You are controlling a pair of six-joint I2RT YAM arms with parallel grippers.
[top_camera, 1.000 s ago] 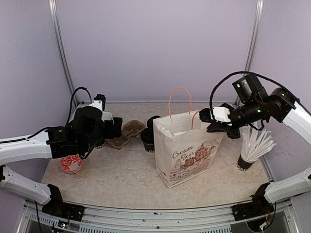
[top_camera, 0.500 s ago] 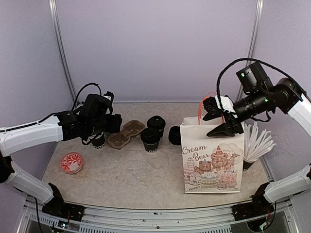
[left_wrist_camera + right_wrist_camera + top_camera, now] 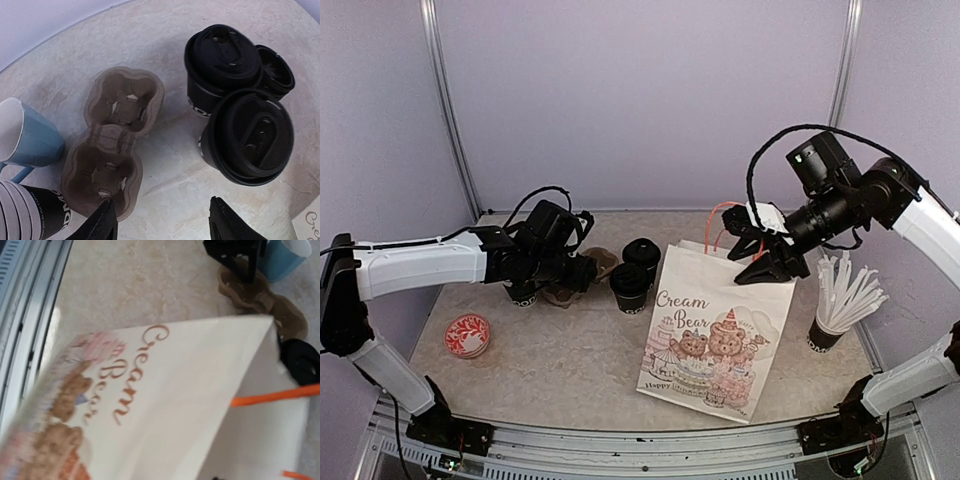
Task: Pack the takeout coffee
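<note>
Lidded cups: bench 12 o'clock, touching. Left gripper: apart, near tray's edge. Bag: tilted; right gripper at rim, grip unclear.

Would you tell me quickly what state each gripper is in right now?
Left gripper: open, holding nothing.
Right gripper: jaws apart at the paper bag rim; whether it grips cannot be told.

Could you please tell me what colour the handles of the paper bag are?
Orange. The handles show best in the right wrist view.
</note>
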